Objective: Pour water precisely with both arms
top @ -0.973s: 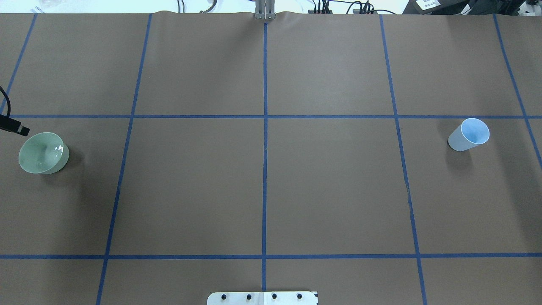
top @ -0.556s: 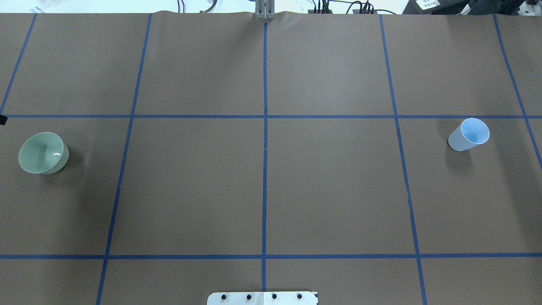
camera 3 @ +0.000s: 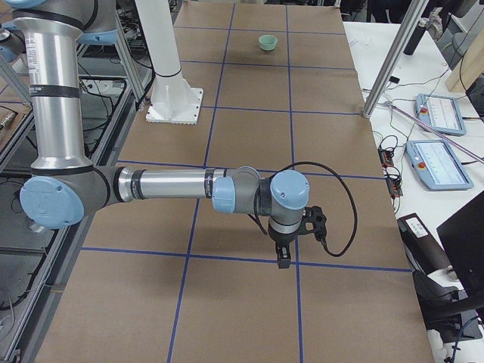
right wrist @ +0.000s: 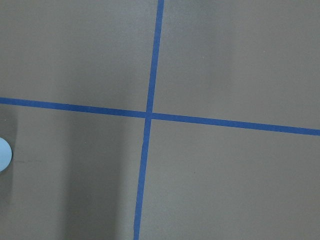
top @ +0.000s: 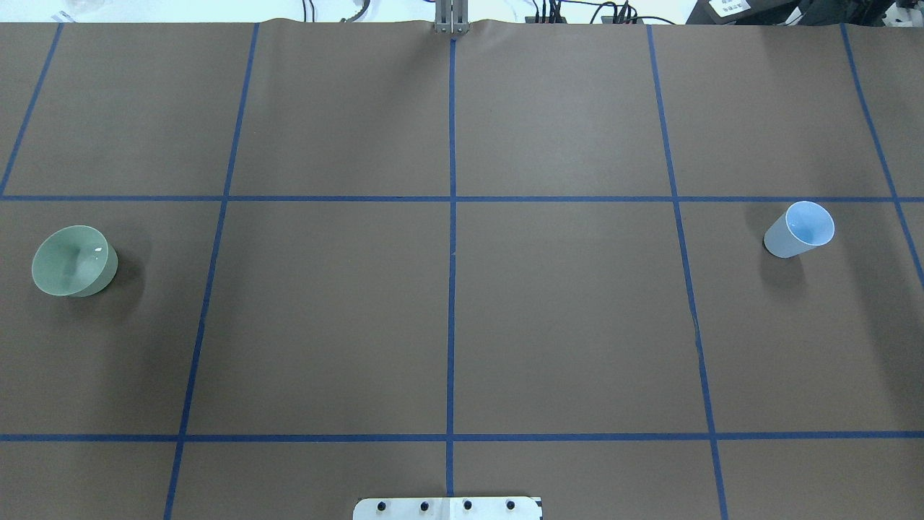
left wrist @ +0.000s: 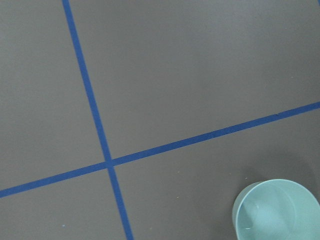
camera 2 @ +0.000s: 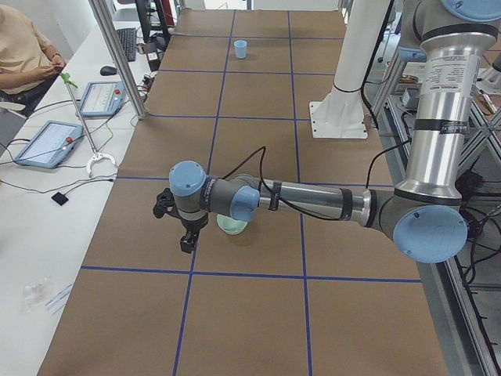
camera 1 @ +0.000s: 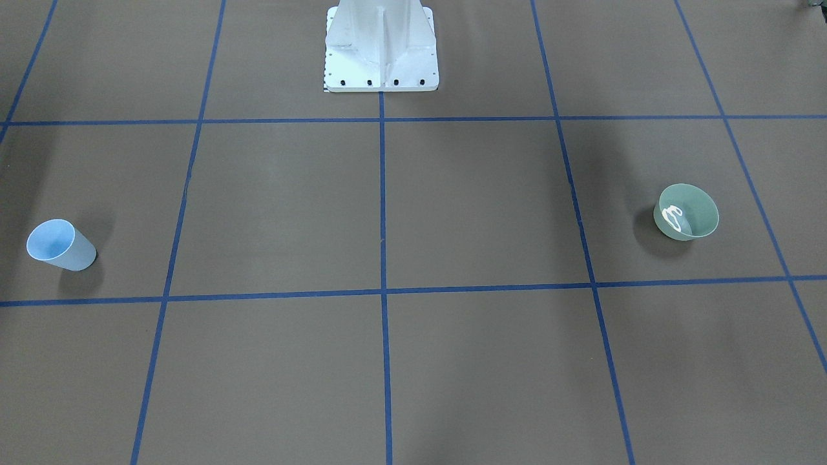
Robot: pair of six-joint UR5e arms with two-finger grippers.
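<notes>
A pale green bowl (top: pixel 74 260) stands at the table's left end, also in the front view (camera 1: pixel 686 212) and the left wrist view (left wrist: pixel 277 210). The water (camera 1: pixel 673 218) shows as white glints inside it. A light blue cup (top: pixel 800 230) stands upright at the right end, its rim at the right wrist view's edge (right wrist: pixel 2 154). My left gripper (camera 2: pixel 185 244) hangs beside the bowl (camera 2: pixel 232 227), apart from it. My right gripper (camera 3: pixel 283 259) hangs high over the table; the cup is hidden there. Both show only in side views, so I cannot tell open or shut.
The white pedestal base (camera 1: pixel 381 45) stands at the table's near middle edge. Blue tape lines (top: pixel 451 289) grid the brown table cover. A metal post (camera 2: pixel 117 55), tablets (camera 2: pixel 48 142) and a seated person (camera 2: pixel 23 51) are beside the table.
The left gripper's black tip, near the bowl at the overhead view's left edge, has moved left out of that view. The glints in the bowl have shrunk. Bowl and cup have not moved.
</notes>
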